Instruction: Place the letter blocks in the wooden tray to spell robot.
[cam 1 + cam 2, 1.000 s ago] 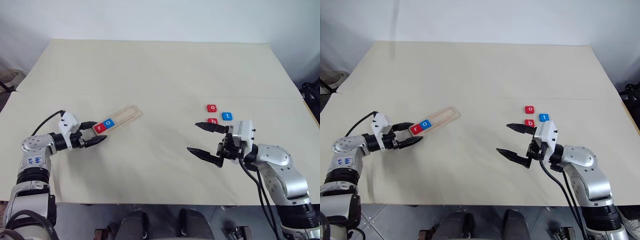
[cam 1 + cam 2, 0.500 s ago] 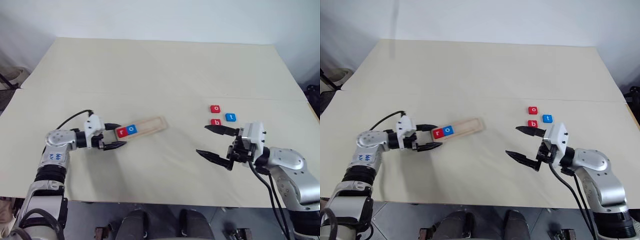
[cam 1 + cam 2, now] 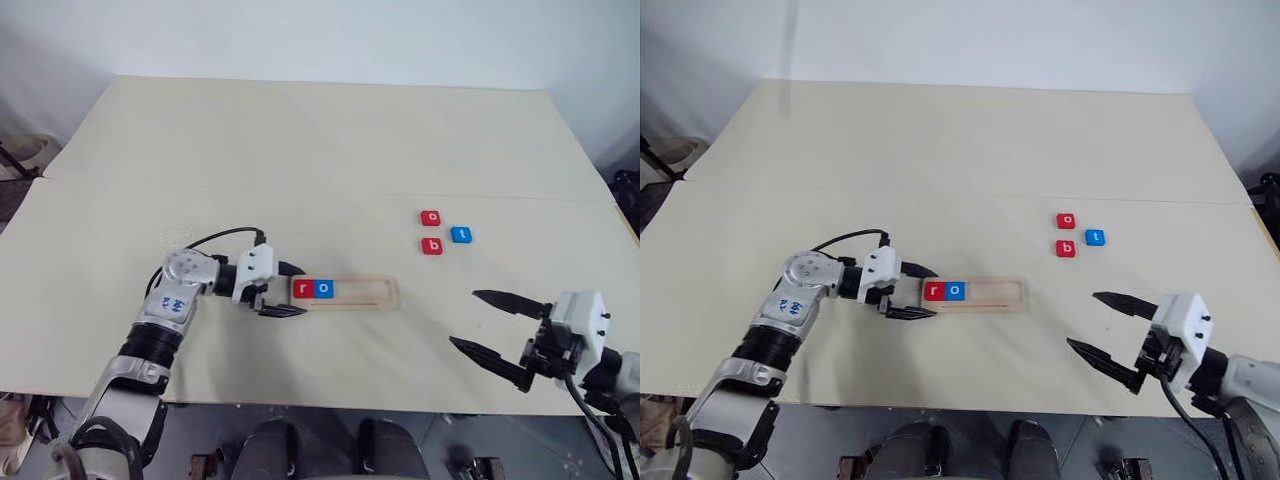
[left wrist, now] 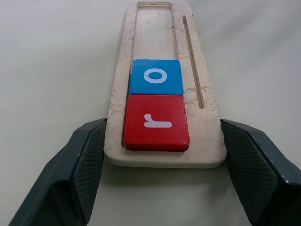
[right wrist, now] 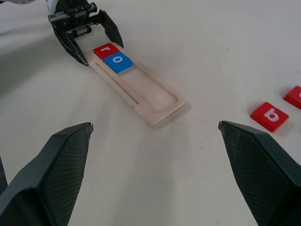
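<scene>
Left gripper [image 3: 285, 291] clamps the near end of the long pale wooden tray [image 3: 365, 293]: one black finger [image 4: 77, 162] on each long edge, pads touching the rim in the left wrist view. Tray lies flat on the cream tabletop [image 3: 300, 150], running straight away from that gripper towards the robot's right.

Surface: two cream boards butted together, seam crossing the table beyond the tray. White wall past the far edge, grey floor in front of the near edge.

Inside the tray, at the gripped end: red square block with white "r" [image 3: 304, 290], seated right between the fingers. Blue square block with white "o" [image 3: 325, 290] touches it on the side away from the gripper. Rest of the tray slot is bare wood, with a thin groove along one side.

Right gripper [image 3: 497, 331] hangs over the near right part of the table, fingers spread wide, holding nothing, well apart from the tray's free end.

Loose blocks sit on the table beyond the tray's free end and to its right: red "o" block [image 3: 430, 217], red "b" block [image 3: 432, 246] just nearer than it, blue "t" block [image 3: 461, 235] beside both on the right. None touch each other or the tray.
</scene>
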Tool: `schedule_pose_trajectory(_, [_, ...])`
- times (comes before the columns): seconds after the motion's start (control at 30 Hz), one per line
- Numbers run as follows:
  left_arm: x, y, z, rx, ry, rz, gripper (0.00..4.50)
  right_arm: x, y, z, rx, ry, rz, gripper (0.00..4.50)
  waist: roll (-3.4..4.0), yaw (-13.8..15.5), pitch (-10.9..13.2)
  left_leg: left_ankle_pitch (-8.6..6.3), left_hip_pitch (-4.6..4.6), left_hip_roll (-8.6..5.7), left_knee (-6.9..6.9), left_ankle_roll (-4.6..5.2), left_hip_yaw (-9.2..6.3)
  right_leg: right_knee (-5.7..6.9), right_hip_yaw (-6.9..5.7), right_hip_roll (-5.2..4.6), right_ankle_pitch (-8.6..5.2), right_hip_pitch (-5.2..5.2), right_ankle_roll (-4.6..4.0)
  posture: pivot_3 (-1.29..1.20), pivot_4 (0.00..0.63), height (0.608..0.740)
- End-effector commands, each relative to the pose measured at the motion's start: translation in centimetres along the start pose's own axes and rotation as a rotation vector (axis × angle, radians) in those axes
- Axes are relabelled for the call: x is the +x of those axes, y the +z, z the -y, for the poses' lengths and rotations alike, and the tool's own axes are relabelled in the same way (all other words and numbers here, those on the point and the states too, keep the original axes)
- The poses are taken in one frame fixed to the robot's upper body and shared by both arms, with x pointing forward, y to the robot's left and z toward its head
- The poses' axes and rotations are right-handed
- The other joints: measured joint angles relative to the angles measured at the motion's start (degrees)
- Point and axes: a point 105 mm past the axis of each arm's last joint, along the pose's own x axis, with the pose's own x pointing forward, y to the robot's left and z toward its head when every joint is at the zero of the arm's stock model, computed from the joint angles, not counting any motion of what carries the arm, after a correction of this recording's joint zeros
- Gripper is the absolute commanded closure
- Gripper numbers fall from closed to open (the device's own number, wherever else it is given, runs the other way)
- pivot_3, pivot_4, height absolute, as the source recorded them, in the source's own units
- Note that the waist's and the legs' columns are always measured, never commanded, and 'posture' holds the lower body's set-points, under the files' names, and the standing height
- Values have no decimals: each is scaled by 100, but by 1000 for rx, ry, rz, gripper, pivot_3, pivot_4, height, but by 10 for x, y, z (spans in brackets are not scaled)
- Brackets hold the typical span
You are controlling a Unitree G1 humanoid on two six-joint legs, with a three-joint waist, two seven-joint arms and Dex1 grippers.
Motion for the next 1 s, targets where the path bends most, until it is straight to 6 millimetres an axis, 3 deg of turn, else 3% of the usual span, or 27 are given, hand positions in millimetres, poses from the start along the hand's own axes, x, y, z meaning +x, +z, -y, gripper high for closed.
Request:
schedule_pose_trajectory(0.03, [6,4,-5,14,-16,1,1110,-7,11,-2,-43,-31,36,0,0,-1,0,0,1,0,0,0,0,0,0,0,0,1,0,0,150,740])
schedule_pose_trajectory(0.3, [12,1,-12,-8,-22,-13,1110,-13,6,-5,-31,-58,24,0,-1,-1,0,0,2,0,0,1,-1,-3,0,0,0,4,0,0,150,740])
schedule_pose_trajectory(0.4, [11,2,-12,-14,-27,-5,100,-16,4,-4,-28,-73,21,0,-1,0,0,0,2,0,0,1,-1,-2,0,0,0,4,0,0,150,740])
schedule_pose_trajectory(0.5, [6,4,-17,6,11,16,43,-18,1,-3,-27,-90,15,0,-1,0,0,1,2,-1,0,1,-1,-3,0,0,0,4,0,0,150,740])
schedule_pose_trajectory(0.6, [-7,7,-19,23,43,49,43,-21,-3,1,-23,-126,11,0,-1,-2,0,0,2,0,0,1,-2,-2,0,0,0,3,0,0,150,740])
schedule_pose_trajectory(0.7, [-33,9,-18,22,109,126,43,-23,-3,13,-17,-228,54,0,0,-42,0,0,2,3,0,1,-1,-2,0,0,0,2,0,0,150,740])
schedule_pose_trajectory(0.83, [-61,8,-2,-24,133,191,43,-12,-4,25,18,-302,51,0,1,-96,-1,0,4,6,-1,0,-3,1,2,1,-1,0,-1,0,150,740])
schedule_pose_trajectory(1.0, [-92,-3,11,-42,345,193,43,13,12,68,71,-456,74,0,3,-157,-2,1,6,17,1,0,-9,6,5,-3,-1,2,-1,0,150,740])
